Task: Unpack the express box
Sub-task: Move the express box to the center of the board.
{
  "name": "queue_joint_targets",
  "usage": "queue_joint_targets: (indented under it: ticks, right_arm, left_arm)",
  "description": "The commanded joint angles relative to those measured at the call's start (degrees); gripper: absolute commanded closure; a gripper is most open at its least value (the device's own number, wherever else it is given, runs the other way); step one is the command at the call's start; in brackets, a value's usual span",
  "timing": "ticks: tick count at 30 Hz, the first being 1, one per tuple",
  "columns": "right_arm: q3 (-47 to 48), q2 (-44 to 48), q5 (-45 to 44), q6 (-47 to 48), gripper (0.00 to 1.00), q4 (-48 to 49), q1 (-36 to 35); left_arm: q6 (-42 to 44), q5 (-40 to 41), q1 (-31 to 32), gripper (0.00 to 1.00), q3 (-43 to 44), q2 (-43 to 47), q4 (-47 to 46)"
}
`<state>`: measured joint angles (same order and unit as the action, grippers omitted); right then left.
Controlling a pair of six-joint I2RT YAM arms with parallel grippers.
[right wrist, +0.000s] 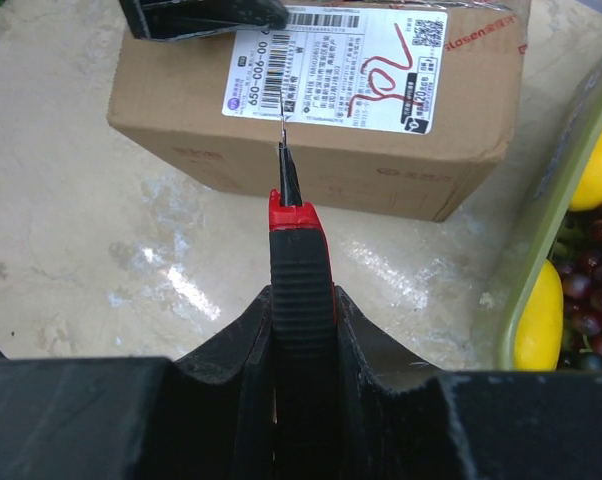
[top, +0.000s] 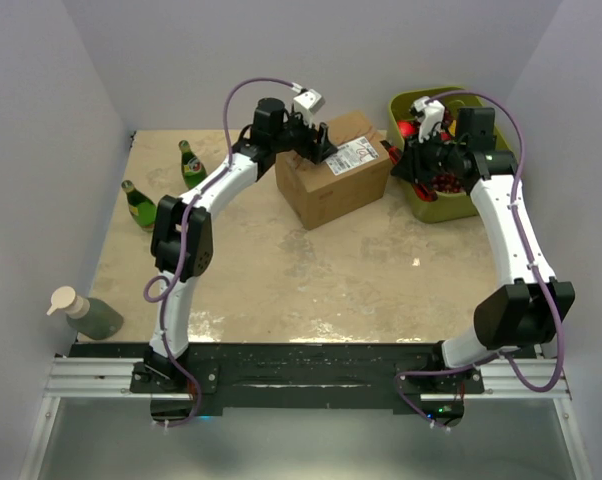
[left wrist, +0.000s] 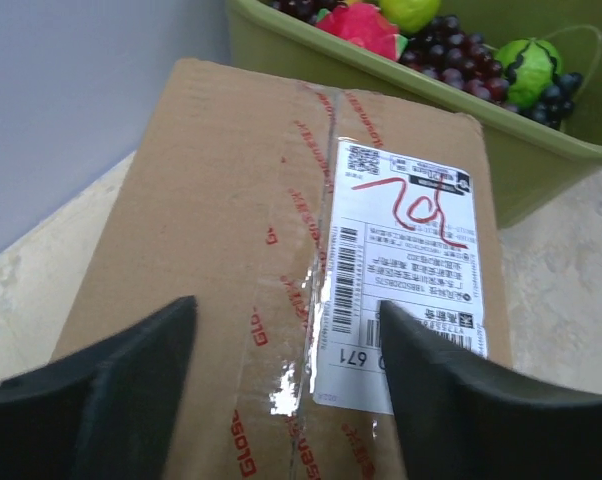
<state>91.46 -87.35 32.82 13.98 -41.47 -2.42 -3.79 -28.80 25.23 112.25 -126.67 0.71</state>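
The express box (top: 333,185) sits toward twelve o'clock on the table (top: 281,280), seen from the arms' side. It is turned a little askew, with the olive fruit tub (left wrist: 381,80) just beside it at about two o'clock. Its top flaps are shut, and clear tape (left wrist: 316,200) runs down the seam next to the white shipping label (left wrist: 406,260).

The left gripper (left wrist: 286,315) comes in from ten o'clock and hangs over the lid with its claw spread wide. One finger is on the bare cardboard side of the seam and the other is over the label. It holds nothing. I'd say it is there to pin the carton down so it won't slide under a cut. I can't tell whether the pads are actually pressing on the cardboard.

The right gripper (right wrist: 301,320) reaches from three o'clock with its claw pinching the ribbed black-and-red handle of a utility knife (right wrist: 293,215). The thin blade points straight at the box's near top edge, roughly in line with the label. That looks like lining up to slit the tape. Whether the tip touches the box, I can't make out.
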Motion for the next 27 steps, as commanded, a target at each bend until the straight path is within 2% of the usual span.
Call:
queue_joint_targets:
  ticks: [1,3,5,10,11,13,14,15,18,19,20,27]
  right_arm:
    - [1.44,1.13,1.99,0.43,1.0,1.48,0.92]
    - [1.53,0.78,1.37,0.61,1.0,2.01,0.92]
    - [1.7,-0.1,0.59,0.53,1.0,3.67,0.92]
    - [6.79,-6.85,-4.68,-1.32,1.0,8.51,1.01]
    - [9.24,-9.74,-5.39,-1.32,1.0,10.17,1.01]
    - [10.84,-12.13,-7.67,-2.8,1.0,13.33,0.92]
    - [12.24,-13.45,-8.46,-3.86,1.0,17.09,0.92]
    - [13.12,-16.16,-9.86,-4.57,1.0,18.61,1.01]
    - [18.48,-23.18,-11.98,-7.55,1.0,22.31,0.92]
    - [19.8,-24.69,-11.9,-8.95,1.0,22.84,0.92]
    - [22.16,-26.1,-11.47,-9.58,1.0,24.32,0.92]
    - [29.82,-35.69,-9.79,-12.4,1.0,30.57,-0.04]
  left_arm:
    - [6.31,-10.74,-2.11,0.36,-3.08,-0.51,5.78]
    - [13.35,-11.98,-2.73,0.53,-3.0,-1.12,12.89]
    - [19.31,-14.69,-3.7,0.55,-4.22,-0.51,17.98]
    - [26.37,-20.41,-5.63,0.55,-13.97,5.64,17.39]
    - [29.16,-20.34,-5.63,0.51,-14.07,6.95,19.48]
    - [28.67,-18.5,-5.55,0.41,-15.81,9.06,18.55]
    - [24.66,-17.97,-5.55,0.15,-17.83,13.16,11.58]
    - [23.23,-17.53,-5.29,0.02,-20.03,15.64,7.68]
    - [19.54,-8.15,-3.18,0.0,-27.33,23.91,-2.53]
    - [18.05,-3.16,-2.91,0.0,-29.43,25.41,-3.34]
    - [14.29,-1.46,-2.91,0.0,-30.41,27.68,-3.43]
    - [13.02,1.72,-2.91,0.0,-41.92,37.72,1.2]
